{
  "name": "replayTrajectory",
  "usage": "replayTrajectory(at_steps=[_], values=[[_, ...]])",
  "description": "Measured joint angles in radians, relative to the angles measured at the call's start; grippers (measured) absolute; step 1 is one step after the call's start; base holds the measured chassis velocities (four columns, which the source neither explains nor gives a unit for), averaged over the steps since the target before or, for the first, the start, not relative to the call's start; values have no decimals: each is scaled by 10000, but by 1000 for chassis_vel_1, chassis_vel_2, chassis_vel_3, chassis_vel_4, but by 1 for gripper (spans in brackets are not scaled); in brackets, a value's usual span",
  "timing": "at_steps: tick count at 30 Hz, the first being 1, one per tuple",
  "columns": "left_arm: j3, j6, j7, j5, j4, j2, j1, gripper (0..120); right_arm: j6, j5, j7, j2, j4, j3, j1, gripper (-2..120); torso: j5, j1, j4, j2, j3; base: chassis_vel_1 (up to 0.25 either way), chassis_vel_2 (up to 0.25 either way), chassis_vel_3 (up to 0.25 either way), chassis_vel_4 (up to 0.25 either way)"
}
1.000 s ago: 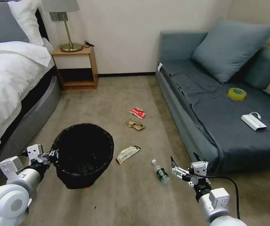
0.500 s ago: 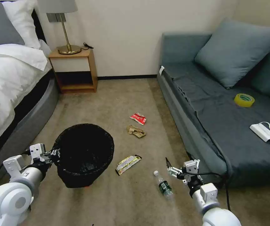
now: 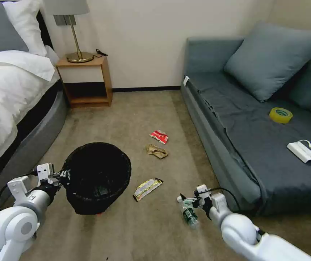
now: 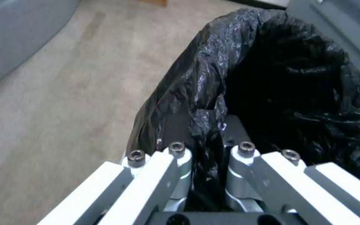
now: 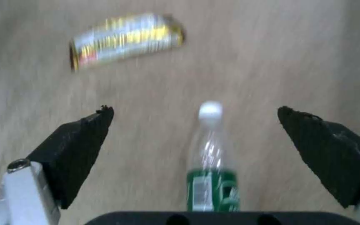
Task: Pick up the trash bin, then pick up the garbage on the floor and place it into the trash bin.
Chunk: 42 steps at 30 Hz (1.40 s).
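Head view: left gripper [image 3: 64,174] is clamped on the left rim of the bin [image 3: 97,177], and the right gripper [image 3: 188,201] sits right over the bottle [image 3: 187,212] on the carpet [image 3: 126,123]. Left wrist: fingers [image 4: 234,131] pinch the black bag between them. Right wrist: fingers [image 5: 78,143] spread wide, bottle lying between them, untouched, snack wrapper [image 5: 126,39] out past the tips.

Place: bedroom, hotel-like | far left: bed [image 3: 7,94] with white duvet and pillows | far, against the wall: wooden nightstand [image 3: 84,78] carrying a brass lamp [image 3: 76,36] | right: grey-blue sofa [image 3: 256,123] with a matching cushion [image 3: 274,58] | underfoot: beige-brown carpet floor [image 3: 126,116]
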Motion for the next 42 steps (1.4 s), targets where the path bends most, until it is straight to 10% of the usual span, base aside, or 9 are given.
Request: replayTrajectory(at_steps=[18,37,42], values=[[900,-193,336,54,860,156,-1123,6,-1696,294,-1572,698,-2864,-1132,1717,100,2,1,-2,0,0,0,0,0,0],[832,-264,513,0,1152,170,-1256,6,-886,-1327,-2171,1108,-4320,-1741,1679,100,1,0,-3,0,-1,0,0,0,0],[790,-285,531,-6,1185,148,-1224,6,-750,-1493,-2171,1200,-4513,-1803,1728,84,-1,0,-3,0,-1,0,0,0,0]])
